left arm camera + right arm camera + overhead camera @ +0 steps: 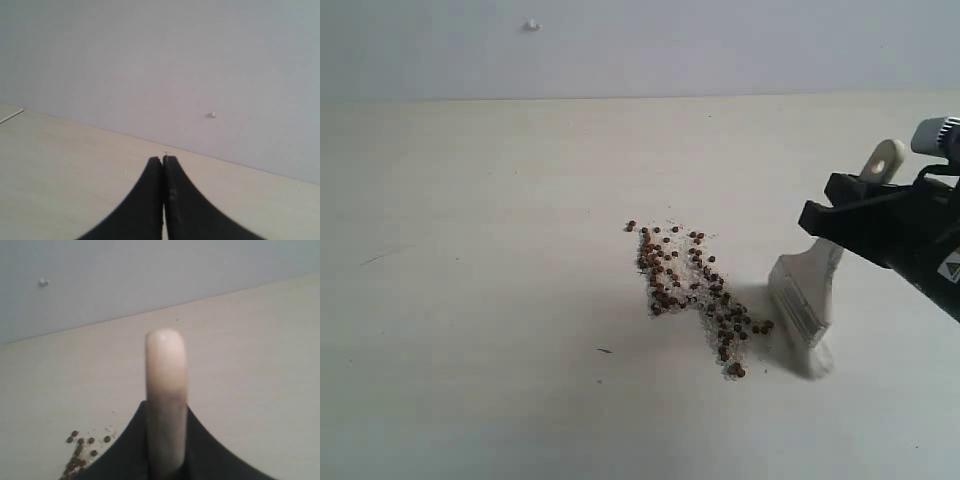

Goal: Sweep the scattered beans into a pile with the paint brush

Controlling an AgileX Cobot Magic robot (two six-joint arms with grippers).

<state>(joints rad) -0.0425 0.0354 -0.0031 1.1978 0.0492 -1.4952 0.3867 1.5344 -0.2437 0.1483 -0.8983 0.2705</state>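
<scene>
The beans [695, 295] lie mid-table as a loose diagonal band of reddish-brown dots mixed with white grains, not one compact pile. Just to their right stands the paint brush [807, 300], tilted, with its whitish bristles [813, 355] touching the table beside the band's lower end. My right gripper [840, 215] is shut on its cream handle [166, 375], whose holed end [885, 158] sticks out above the jaws. In the right wrist view some beans [80, 450] show beside the gripper [166, 410]. My left gripper [163, 159] is shut with nothing in it, over bare table and away from the beans.
The pale table [470, 300] runs back to a grey wall [640, 50] that carries a small white nub [531, 25]. A tiny dark speck [605, 351] lies on the table left of the beans.
</scene>
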